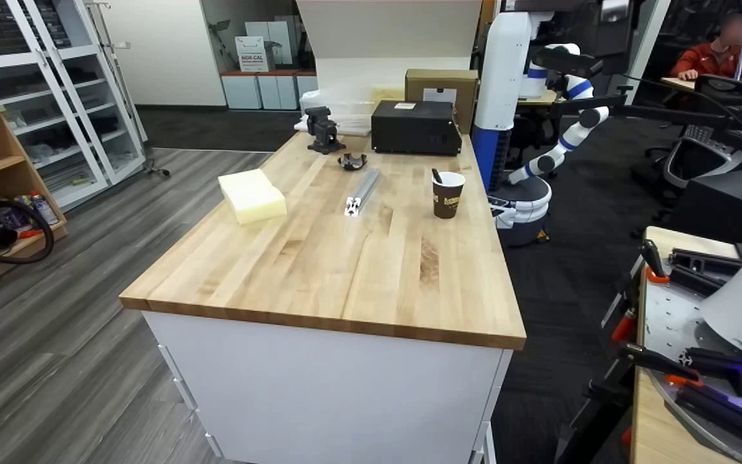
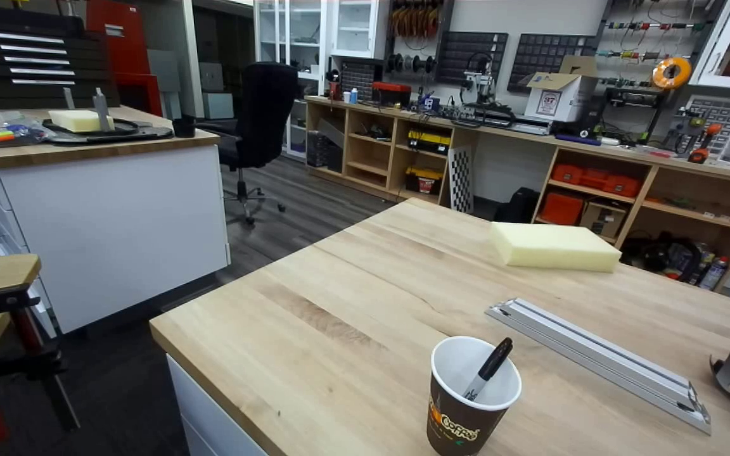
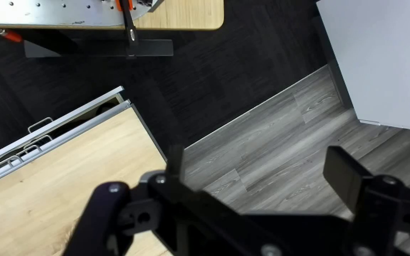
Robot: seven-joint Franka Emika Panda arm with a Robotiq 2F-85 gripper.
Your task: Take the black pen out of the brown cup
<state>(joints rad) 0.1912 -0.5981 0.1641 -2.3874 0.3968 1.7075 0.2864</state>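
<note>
Wrist view: gripper (image 3: pixel 260 167) spread wide, holding nothing; well apart from it, the black pen (image 2: pixel 490 367) leans in the brown cup (image 2: pixel 463 423), seen in both exterior views.

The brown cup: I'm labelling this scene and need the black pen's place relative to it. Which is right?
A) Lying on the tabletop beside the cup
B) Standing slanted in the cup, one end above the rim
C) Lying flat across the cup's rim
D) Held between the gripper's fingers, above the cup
B: in both exterior views the black pen slants out of the brown cup, its dark end above the rim.
</note>
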